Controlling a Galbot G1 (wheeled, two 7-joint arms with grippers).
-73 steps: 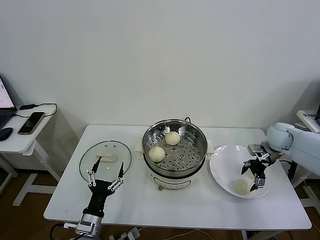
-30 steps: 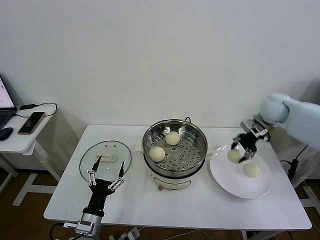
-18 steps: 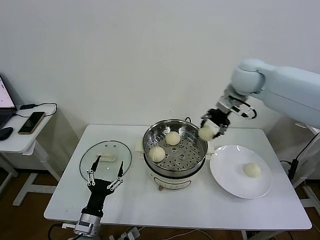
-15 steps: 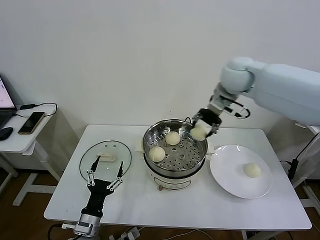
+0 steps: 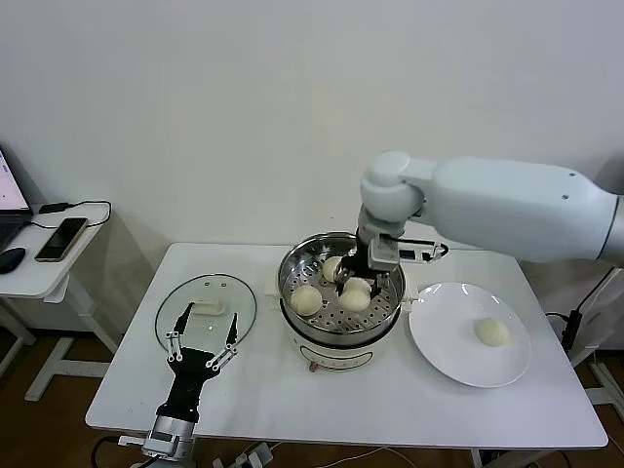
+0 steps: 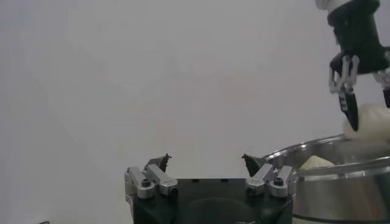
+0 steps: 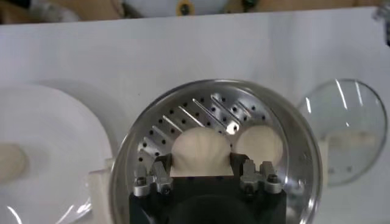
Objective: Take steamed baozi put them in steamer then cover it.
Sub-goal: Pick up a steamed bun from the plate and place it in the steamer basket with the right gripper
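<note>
Left gripper (image 5: pixel 203 343) sits spread wide at the surface's (image 5: pixel 322 400) seven o'clock, just near the cover (image 5: pixel 205 312) lying flat there; centre stage, the steamer (image 5: pixel 341 288) holds two steamed baozi (image 5: pixel 306 299); the right gripper (image 5: pixel 356 283) is just above it, pinching the bun (image 7: pixel 201 149) between its fingers; off at three o'clock, the white plate (image 5: pixel 439 341) carries the last bun (image 5: pixel 491 332), well apart.
</note>
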